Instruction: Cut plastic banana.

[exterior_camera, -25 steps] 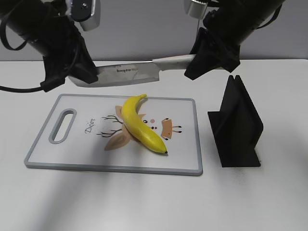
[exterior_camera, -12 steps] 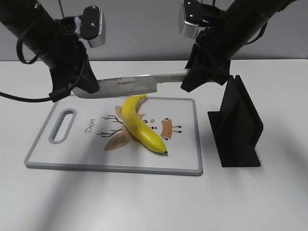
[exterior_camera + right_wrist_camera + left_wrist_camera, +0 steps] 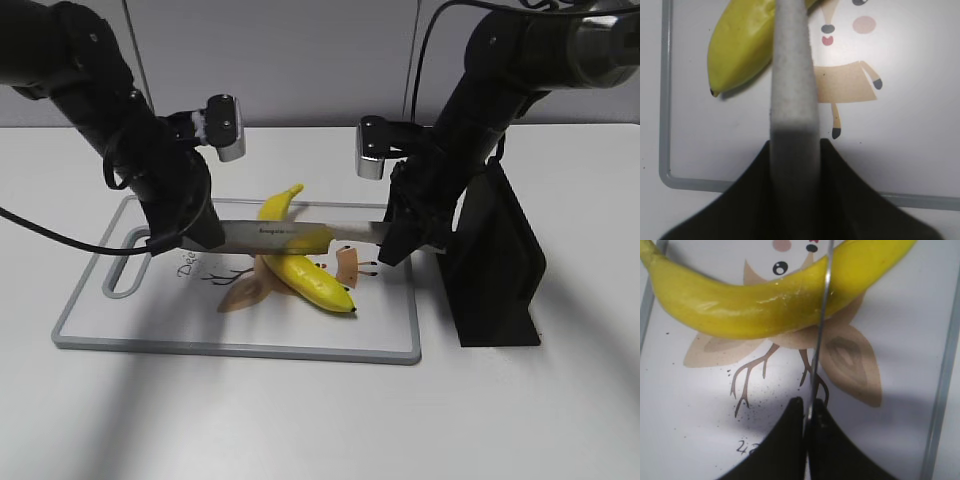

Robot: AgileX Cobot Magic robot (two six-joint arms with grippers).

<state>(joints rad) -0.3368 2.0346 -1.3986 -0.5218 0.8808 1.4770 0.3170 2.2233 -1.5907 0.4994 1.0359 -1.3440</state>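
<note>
The yellow plastic banana [image 3: 305, 282] lies on the cutting board [image 3: 240, 348]. A knife is held level across the banana's middle, its blade [image 3: 270, 235] on the banana. My left gripper [image 3: 207, 236] is shut on the blade's tip end. My right gripper [image 3: 394, 240] is shut on the grey knife handle [image 3: 360, 232]. In the left wrist view the thin blade [image 3: 822, 315] crosses the banana [image 3: 750, 302] beyond the shut fingertips [image 3: 807, 407]. In the right wrist view the handle [image 3: 792, 75] runs over the banana [image 3: 740, 50], with the fingers [image 3: 795, 147] gripping it. I cannot tell whether the banana has split.
A black knife stand [image 3: 495, 270] stands on the table right of the board, close behind my right arm. The board has a handle slot [image 3: 128, 272] at its left end and a printed deer picture [image 3: 352, 263].
Both arms have come down together with the knife. The blade was above the board's far edge and now lies across the banana's middle.
</note>
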